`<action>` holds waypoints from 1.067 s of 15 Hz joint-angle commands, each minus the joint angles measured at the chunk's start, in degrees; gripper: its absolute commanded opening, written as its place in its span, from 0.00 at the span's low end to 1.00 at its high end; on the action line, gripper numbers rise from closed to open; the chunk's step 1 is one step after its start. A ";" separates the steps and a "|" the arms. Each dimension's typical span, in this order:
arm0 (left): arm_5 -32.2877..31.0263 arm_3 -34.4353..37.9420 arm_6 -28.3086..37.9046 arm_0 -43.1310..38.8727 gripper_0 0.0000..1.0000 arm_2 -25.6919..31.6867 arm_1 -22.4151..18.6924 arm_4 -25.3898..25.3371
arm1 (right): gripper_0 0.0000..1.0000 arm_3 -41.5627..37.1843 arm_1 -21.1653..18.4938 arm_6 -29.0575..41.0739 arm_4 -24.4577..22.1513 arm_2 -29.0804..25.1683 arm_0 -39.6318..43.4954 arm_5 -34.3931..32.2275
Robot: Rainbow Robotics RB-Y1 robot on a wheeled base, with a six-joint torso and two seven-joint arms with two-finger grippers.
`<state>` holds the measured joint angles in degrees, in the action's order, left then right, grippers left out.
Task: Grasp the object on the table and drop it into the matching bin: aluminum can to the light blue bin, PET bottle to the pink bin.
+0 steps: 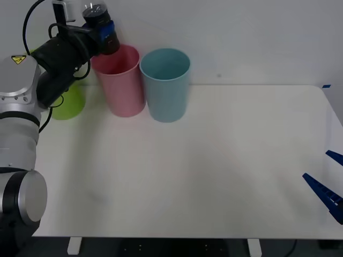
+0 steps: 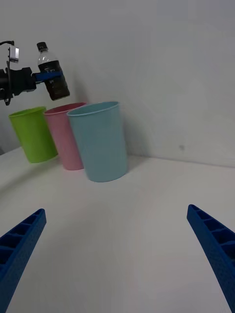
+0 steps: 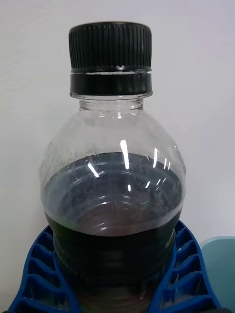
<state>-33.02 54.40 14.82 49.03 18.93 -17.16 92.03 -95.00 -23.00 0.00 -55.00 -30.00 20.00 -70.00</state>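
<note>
left gripper clamps PET bottle – seemingly over pink bin | right gripper spread wide, empty

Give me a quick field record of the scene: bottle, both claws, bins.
bottle: PET bottle, black cap on, held in the air above the pink bin's rim
left claw: left claw, shut on the bottle, raised over the pink bin
right claw: right claw, open, raised over the table's right edge
bins: lime green bin, pink, light blue bin in a row at the back
</note>
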 commanded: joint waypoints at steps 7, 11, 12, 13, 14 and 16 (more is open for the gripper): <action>0.50 0.00 -0.06 -0.08 1.00 -0.48 0.02 -1.06 | 1.00 0.00 0.00 0.00 0.00 0.00 0.00 0.00; 0.42 0.09 -0.06 -0.08 1.00 -0.48 0.02 -1.76 | 1.00 0.00 0.00 0.00 0.00 0.00 0.00 0.00; 0.33 0.00 -0.14 -0.17 1.00 -0.48 0.02 -2.20 | 1.00 0.00 0.00 0.00 0.00 0.00 0.00 0.00; 0.06 0.00 -0.14 -0.43 1.00 -0.48 0.02 -2.99 | 1.00 0.00 0.00 0.00 0.00 0.00 0.00 0.00; -0.29 0.09 -0.32 -0.87 1.00 -0.57 -0.15 -3.87 | 1.00 0.00 0.00 0.00 0.00 0.00 0.00 0.00; -1.69 0.88 -0.94 -2.28 1.00 -0.74 -0.86 -6.60 | 1.00 0.00 0.00 0.00 0.00 0.00 0.00 0.00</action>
<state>-34.21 54.85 14.15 47.33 18.26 -17.75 86.38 -95.00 -23.00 0.00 -55.00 -30.00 20.00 -70.00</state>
